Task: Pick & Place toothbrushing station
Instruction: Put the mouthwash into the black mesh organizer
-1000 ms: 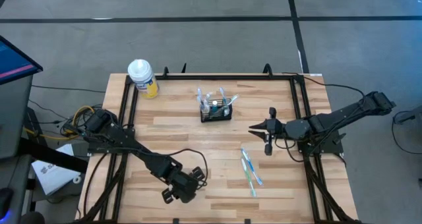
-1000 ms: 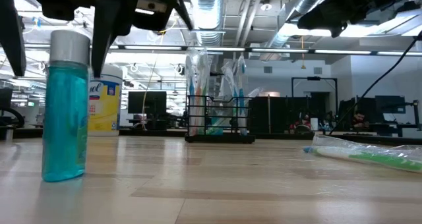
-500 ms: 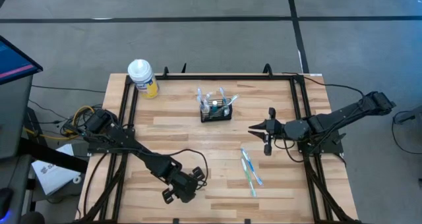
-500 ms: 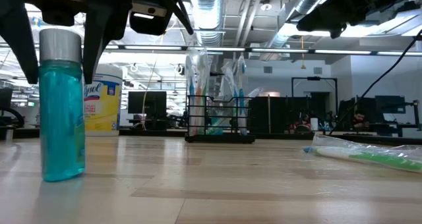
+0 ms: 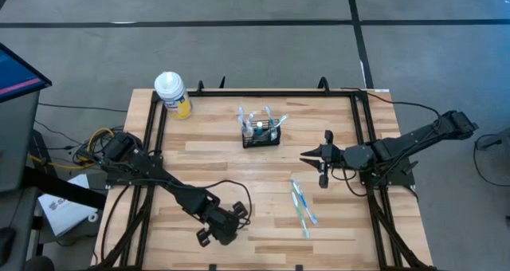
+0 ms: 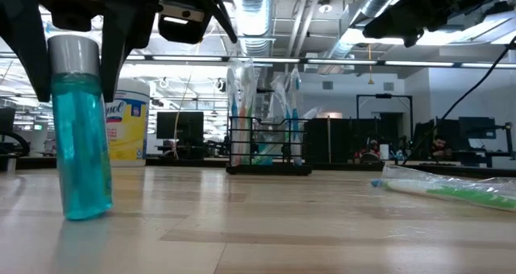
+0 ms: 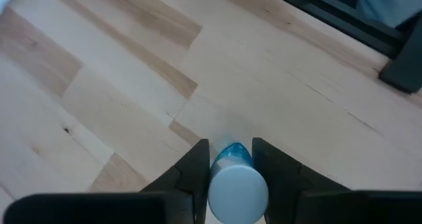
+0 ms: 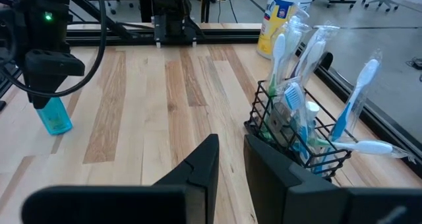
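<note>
- Two dark fingers of your left gripper (image 7: 231, 159) pinch a blue-liquid bottle (image 6: 81, 133) just under its silver cap, near the bench's (image 5: 239, 171) front edge toward the left corner; the bottle leans slightly, and you cannot tell whether its base touches the wood.
- Your right gripper (image 5: 322, 161) hangs above the right half of the bench, well apart from everything on it; its fingers (image 8: 200, 163) stand a narrow gap apart with nothing between them.
- Between the two arms, toward the back edge and about midway along it, sits the toothbrushing station (image 5: 262, 133), a black wire holder already stuffed with wrapped toothbrushes and tubes.
- Two wrapped toothbrushes (image 5: 302, 206) lie flat on the wood near the front-right, just in front of your right gripper.
- One white-capped yellow canister (image 5: 173, 94) stands upright at the back-left corner.
- Beyond the bench, the low view looks into a room of desks, monitors and ceiling ducts.
</note>
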